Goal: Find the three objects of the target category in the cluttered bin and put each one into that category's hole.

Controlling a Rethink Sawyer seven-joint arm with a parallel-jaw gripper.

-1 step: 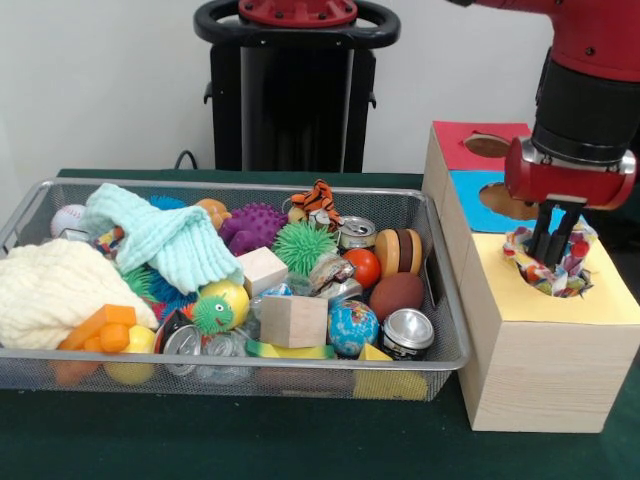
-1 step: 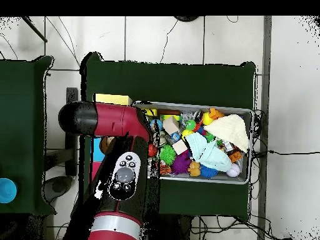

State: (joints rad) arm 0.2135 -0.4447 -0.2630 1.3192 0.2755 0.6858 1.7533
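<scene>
Black-fingered gripper [image 1: 553, 252] pinching multicoloured crumpled cloth at round hole in yellow panel of wooden box [image 1: 535, 350]; wire-mesh bin [image 1: 440, 300] beside box.

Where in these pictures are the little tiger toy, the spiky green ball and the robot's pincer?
tiger toy [image 1: 316, 198], front view, on its striped body.
spiky green ball [image 1: 303, 246], front view, at the ball's middle.
pincer [image 1: 553, 243], front view, between its tips, down at the yellow hole.

Mesh bin [image 1: 445, 290] left of wooden box [image 1: 545, 350], both on table [image 1: 300, 440]. Cloth in box's front hole, gripper [image 1: 553, 252] on it.
</scene>
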